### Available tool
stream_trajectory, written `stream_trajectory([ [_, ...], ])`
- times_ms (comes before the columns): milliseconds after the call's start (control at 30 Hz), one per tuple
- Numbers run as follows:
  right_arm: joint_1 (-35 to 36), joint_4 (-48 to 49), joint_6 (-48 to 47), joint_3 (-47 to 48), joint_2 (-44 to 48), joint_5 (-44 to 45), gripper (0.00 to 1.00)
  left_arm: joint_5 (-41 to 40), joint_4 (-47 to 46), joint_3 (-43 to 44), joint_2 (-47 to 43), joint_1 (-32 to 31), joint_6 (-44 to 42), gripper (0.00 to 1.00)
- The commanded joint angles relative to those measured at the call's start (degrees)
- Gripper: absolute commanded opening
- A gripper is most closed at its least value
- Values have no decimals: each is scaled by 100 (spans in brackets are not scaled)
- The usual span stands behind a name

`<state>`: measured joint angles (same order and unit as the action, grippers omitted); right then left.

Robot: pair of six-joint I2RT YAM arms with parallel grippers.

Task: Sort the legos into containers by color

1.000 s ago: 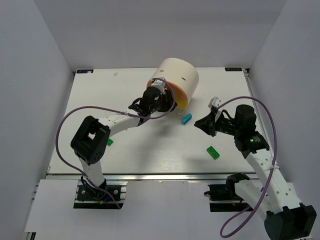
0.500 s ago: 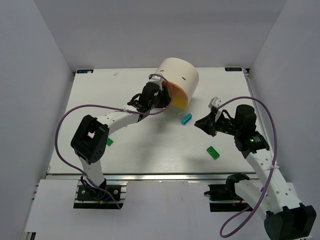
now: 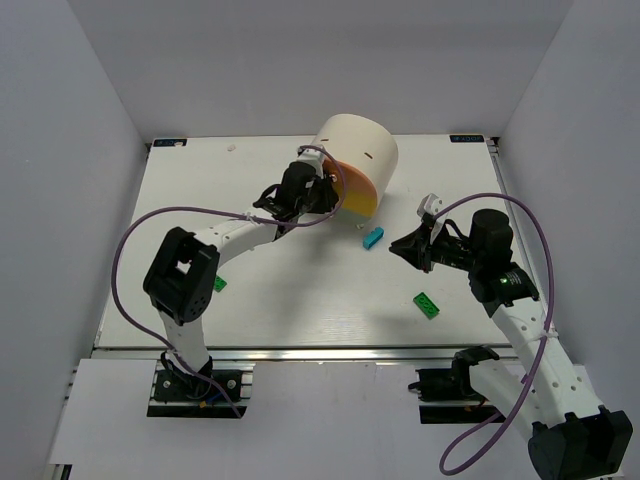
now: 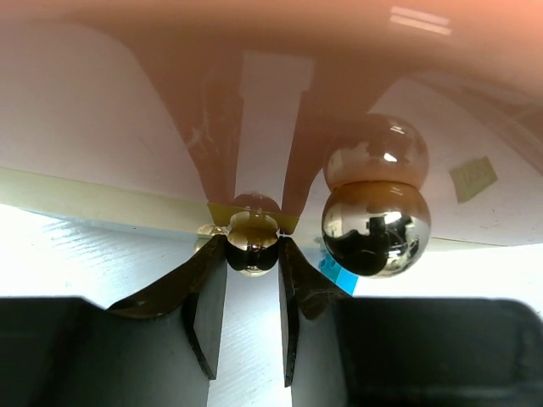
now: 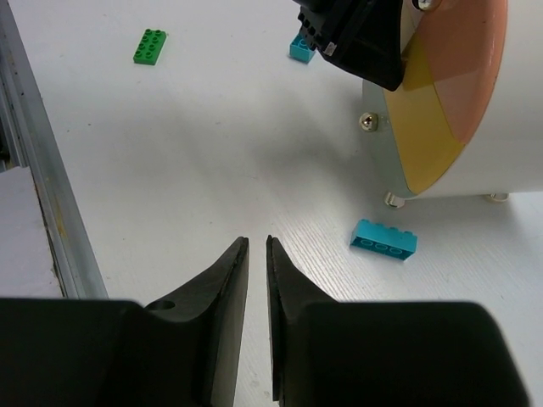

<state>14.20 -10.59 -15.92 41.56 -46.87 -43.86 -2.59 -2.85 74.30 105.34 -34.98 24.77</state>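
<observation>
The cream drum (image 3: pixel 358 158) lies on its side with its orange, yellow and pale green drawer fronts (image 5: pixel 441 110) facing the arms. My left gripper (image 3: pixel 318 190) is against those fronts and shut on a small shiny drawer knob (image 4: pixel 252 242); a larger knob (image 4: pixel 376 227) sits just to its right. A teal lego (image 3: pixel 373 237) lies in front of the drum and shows in the right wrist view (image 5: pixel 383 238). A dark green lego (image 3: pixel 427 305) lies nearer the front edge. My right gripper (image 3: pixel 402 246) hovers beside the teal lego, jaws almost together and empty (image 5: pixel 254 246). No lime lego shows.
Another green lego (image 3: pixel 219 284) lies by the left arm's elbow and shows in the right wrist view (image 5: pixel 150 46). A second teal lego (image 5: pixel 299 47) lies under the left gripper. A metal rail (image 5: pixel 38 195) marks the table's edge. Grey walls enclose the table.
My left gripper has moved a little toward the drum while holding the knob. The right arm and the loose legos have not moved.
</observation>
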Motion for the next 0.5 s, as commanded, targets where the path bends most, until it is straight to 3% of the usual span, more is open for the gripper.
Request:
stream_trajectory([
  [0,-40,83,-86,63,20,26,20,197,-233,-126,-346,44,-78,17],
  [300,-40,127,-86,36,-50,211,24,689,-58,-1303,-1682,-9,-280,11],
  [400,-40,145,-95,27,-111,237,33,751,-14,-1655,-2069,44,-306,13],
  [433,-31,145,-104,19,-120,246,47,742,4,-1699,-2131,44,-333,17],
  [467,-48,136,-121,-16,-146,237,56,742,39,-1726,-2175,44,-350,34],
])
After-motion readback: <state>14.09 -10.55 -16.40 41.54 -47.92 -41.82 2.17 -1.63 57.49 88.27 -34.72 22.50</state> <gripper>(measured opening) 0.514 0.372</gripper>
